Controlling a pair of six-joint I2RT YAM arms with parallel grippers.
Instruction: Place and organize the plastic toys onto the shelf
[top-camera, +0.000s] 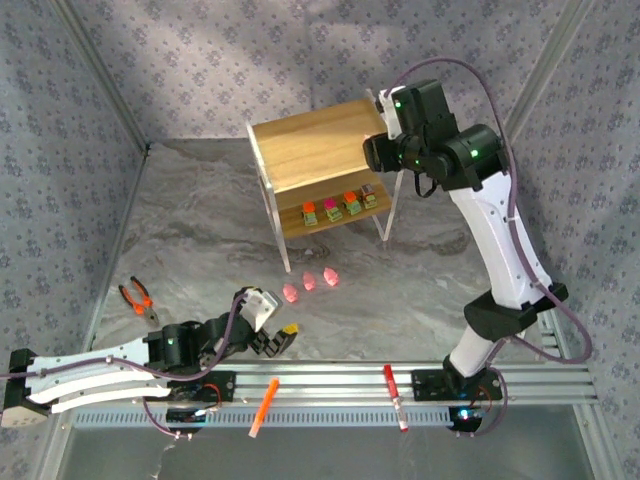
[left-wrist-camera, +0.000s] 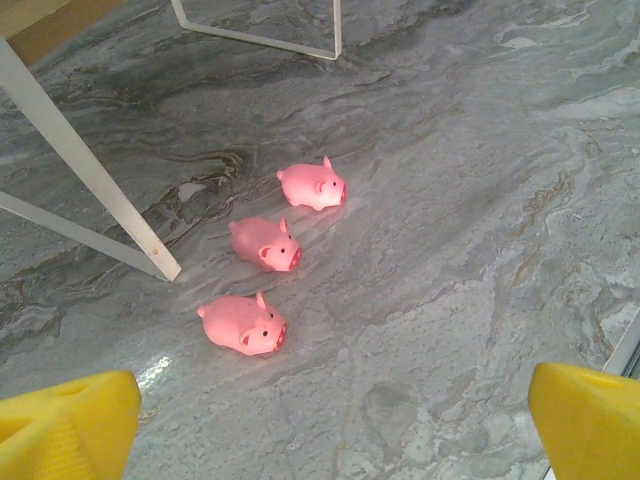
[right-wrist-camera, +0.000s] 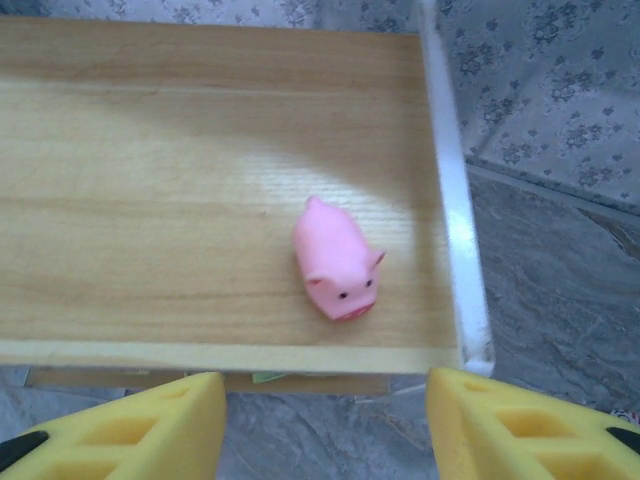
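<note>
Right claw (right-wrist-camera: 325, 405), released, hovers above one pink pig (right-wrist-camera: 337, 258) lying on the shelf (right-wrist-camera: 150, 200) top, probably grouping pigs there.

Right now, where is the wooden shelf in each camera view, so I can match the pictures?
Top external: the shelf stands upper centre.
Left wrist: its white legs cross the upper left, beside three pigs.
Right wrist: its top board spans the upper left, one pig on it.
Shared landmark: the grey marbled table.
</note>
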